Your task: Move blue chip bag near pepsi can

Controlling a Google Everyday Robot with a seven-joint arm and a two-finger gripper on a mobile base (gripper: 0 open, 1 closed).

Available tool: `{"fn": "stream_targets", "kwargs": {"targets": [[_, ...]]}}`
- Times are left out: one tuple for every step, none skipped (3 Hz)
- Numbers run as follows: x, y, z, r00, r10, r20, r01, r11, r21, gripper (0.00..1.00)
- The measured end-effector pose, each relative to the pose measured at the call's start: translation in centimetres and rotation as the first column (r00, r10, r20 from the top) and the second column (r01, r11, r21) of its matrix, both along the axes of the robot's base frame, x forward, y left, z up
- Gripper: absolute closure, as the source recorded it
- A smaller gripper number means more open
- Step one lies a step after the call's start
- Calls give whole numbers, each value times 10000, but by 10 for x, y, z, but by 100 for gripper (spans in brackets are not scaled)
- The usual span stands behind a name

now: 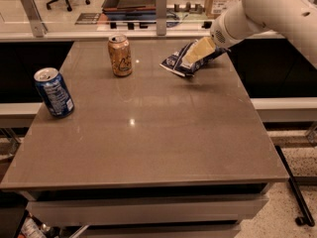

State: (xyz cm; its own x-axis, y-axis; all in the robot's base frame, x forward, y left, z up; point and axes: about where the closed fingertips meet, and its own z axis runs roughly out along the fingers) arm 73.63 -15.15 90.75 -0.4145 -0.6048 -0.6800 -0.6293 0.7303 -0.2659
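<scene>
The blue chip bag (174, 64), dark navy with white patches, lies at the far right of the grey table (148, 133). My gripper (197, 52) comes in from the upper right on the white arm and hovers open just above the bag, covering its right half. The pepsi can (53, 92), blue with a silver top, stands upright near the table's left edge, far from the bag.
A tan-orange can (120, 56) stands upright at the back of the table, between the bag and the pepsi can. A glass-topped counter with posts (160, 6) runs behind the table. A lower shelf edge (282, 108) lies to the right.
</scene>
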Motion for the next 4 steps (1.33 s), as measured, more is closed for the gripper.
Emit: {"fn": "stream_targets", "kwargs": {"targets": [[18, -7, -24, 9978, -504, -441, 531, 9967, 620, 0], [19, -7, -28, 9973, -538, -508, 571, 9961, 666, 0], [20, -5, -31, 9972, -509, -543, 545, 9963, 664, 18], [20, -3, -33, 9972, -486, -575, 524, 9964, 663, 39]]}}
